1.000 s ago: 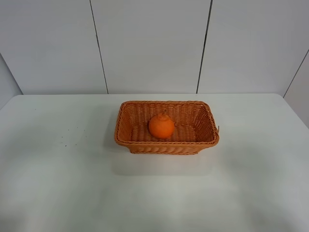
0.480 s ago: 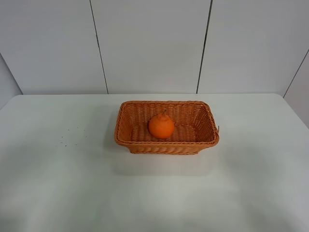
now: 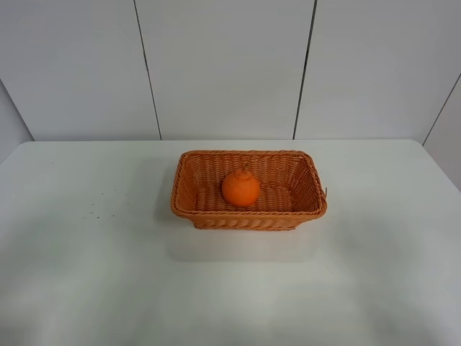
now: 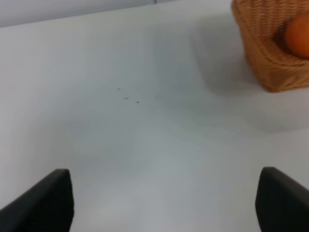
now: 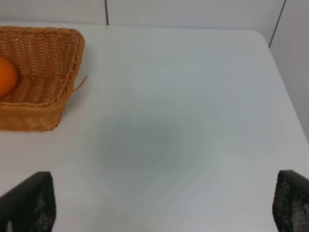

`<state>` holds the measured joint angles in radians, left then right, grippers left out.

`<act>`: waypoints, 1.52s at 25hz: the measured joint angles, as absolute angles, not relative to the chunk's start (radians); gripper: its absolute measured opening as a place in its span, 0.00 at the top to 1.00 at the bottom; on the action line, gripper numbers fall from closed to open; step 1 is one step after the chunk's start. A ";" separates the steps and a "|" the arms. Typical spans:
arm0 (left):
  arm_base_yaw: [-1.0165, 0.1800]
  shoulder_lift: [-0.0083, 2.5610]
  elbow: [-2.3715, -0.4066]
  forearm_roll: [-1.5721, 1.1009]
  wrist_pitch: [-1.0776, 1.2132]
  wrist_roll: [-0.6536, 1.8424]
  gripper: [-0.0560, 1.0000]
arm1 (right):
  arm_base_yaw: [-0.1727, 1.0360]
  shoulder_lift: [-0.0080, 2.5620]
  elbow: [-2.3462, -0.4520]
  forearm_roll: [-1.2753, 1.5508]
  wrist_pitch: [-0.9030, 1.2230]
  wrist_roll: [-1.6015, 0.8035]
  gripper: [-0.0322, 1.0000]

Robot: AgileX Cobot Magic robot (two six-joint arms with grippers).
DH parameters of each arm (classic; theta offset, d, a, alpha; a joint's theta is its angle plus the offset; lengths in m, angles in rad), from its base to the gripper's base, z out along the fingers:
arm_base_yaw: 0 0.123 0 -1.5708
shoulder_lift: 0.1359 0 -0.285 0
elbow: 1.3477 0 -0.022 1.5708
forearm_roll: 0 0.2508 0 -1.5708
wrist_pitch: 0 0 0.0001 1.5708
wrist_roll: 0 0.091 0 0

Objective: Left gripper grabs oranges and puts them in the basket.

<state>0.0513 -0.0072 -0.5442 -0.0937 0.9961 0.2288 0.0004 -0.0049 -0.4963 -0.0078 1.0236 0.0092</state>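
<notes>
The orange [image 3: 240,188] sits inside the woven basket [image 3: 310,189] at the middle of the white table, its knobby top up. It also shows in the left wrist view [image 4: 297,35] in the basket [image 4: 263,53], and at the edge of the right wrist view [image 5: 6,76] in the basket [image 5: 53,58]. My left gripper [image 4: 164,203] is open and empty, well away from the basket over bare table. My right gripper [image 5: 161,205] is open and empty, also away from the basket. Neither arm shows in the exterior high view.
A few small dark specks [image 4: 126,97] mark the table left of the basket; they also show in the exterior high view [image 3: 101,202]. The table's right edge [image 5: 282,82] meets a grey wall panel. White wall panels stand behind the table.
</notes>
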 joint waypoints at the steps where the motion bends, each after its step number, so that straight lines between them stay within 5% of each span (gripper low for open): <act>1: 0.051 -0.007 -0.544 -0.088 0.996 0.222 0.13 | 0.000 -0.005 -0.496 -0.008 1.024 0.009 0.30; 38: 0.051 -0.007 -0.494 -0.054 1.048 0.162 0.14 | 0.000 -0.005 -0.496 -0.008 1.024 0.009 0.30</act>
